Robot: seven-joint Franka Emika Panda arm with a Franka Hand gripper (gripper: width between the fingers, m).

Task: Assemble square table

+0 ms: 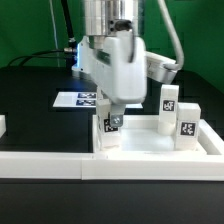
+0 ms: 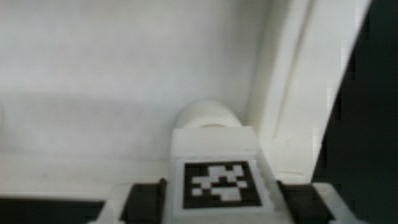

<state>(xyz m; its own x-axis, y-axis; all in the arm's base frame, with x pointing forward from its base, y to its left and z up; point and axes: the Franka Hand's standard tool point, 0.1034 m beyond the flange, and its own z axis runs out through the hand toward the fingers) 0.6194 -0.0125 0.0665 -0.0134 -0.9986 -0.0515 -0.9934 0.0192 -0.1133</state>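
Black table surface (image 1: 30,110), items listed from the exterior view's left to its right.

1. Small white block (image 1: 2,125), cut off at the exterior view's left edge; kind cannot be told.

2. Long white rail (image 1: 45,166), running along the near side of the table, ending beside the tabletop plate.

3. Flat white marker board (image 1: 76,99) with printed black-and-white tags, lying behind the gripper, partly hidden by it.

4. White two-finger gripper (image 1: 110,118) on the Franka arm, pointing straight down over the plate's near corner at the exterior view's left. Its fingers are clamped on a short white tagged leg (image 1: 111,127). In the wrist view the same leg (image 2: 217,160) stands upright between the dark fingertips (image 2: 135,200), rounded top toward the plate floor, square tag facing the camera.

5. White plastic square tabletop plate (image 1: 150,150) with raised edges, lying flat on the table right of the rail. In the wrist view its floor (image 2: 125,100) and one raised wall fill the frame behind the held leg. Whether the leg's lower end touches the plate cannot be told.

6. Second short white tagged leg (image 1: 169,102), upright at the plate's far side.

7. Third short white tagged leg (image 1: 187,127), upright by the plate's edge at the exterior view's right, nearer the camera than item 6.
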